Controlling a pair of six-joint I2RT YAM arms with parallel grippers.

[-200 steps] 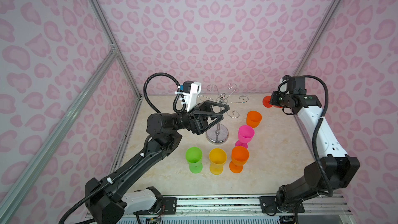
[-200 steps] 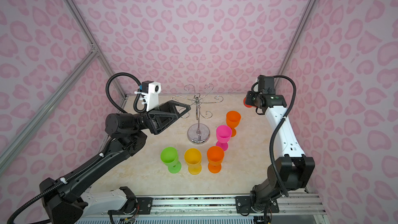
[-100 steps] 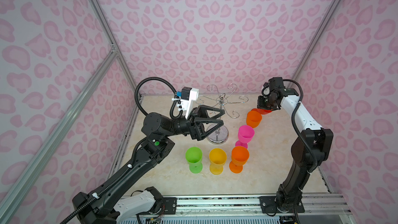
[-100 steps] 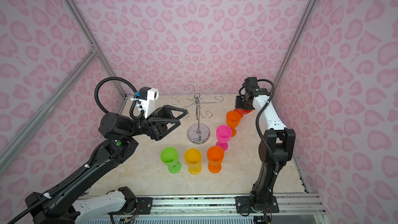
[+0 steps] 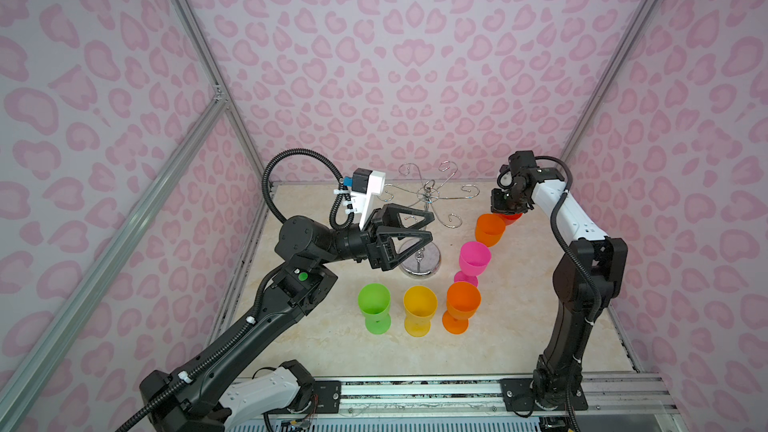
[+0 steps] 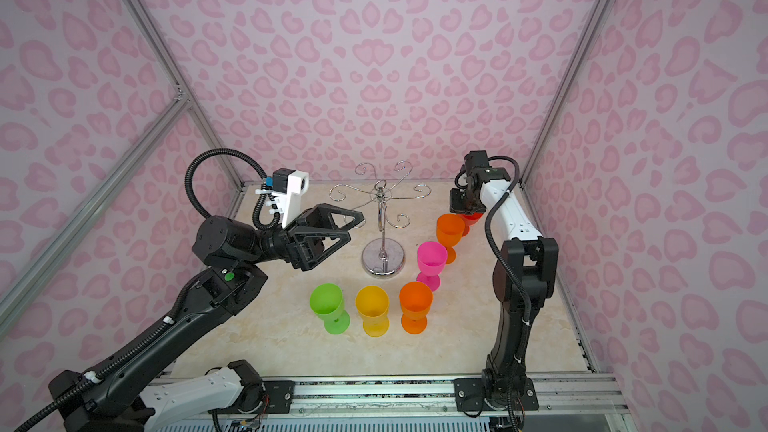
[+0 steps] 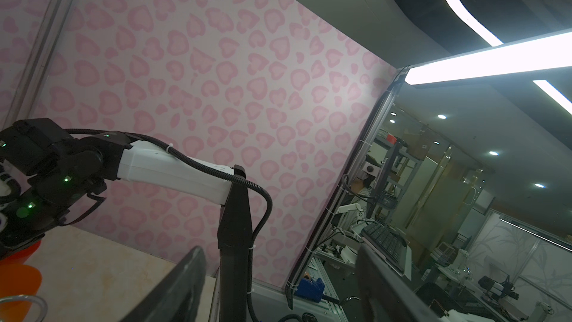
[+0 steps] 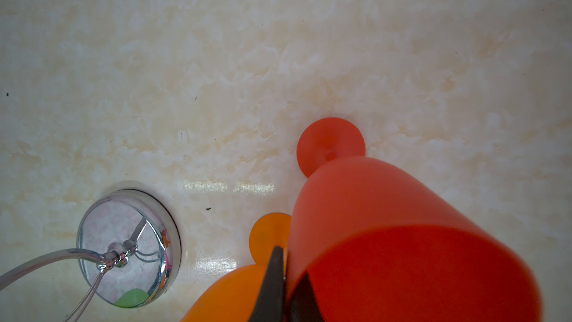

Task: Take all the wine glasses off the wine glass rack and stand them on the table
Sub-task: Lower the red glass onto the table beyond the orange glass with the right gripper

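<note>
Marble tabletop (image 5: 332, 342) | right pincer (image 5: 508, 209) pinches red wine glass (image 8: 387, 227) | left pincer (image 6: 355, 226) agape, empty, beside rack (image 6: 374, 263)

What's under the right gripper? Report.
A red wine glass, rim pinched by the right gripper. In both top views the gripper and an orange wine glass cover most of it.

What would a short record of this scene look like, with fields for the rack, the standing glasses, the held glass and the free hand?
rack state: rack stands on the table, no glass on its hooks
standing: green glass, yellow glass, near orange glass, pink glass, far orange glass, all upright
held: red glass, rim pinched by the right hand, next to the far orange glass
free: left hand, open and empty, beside the rack
</note>
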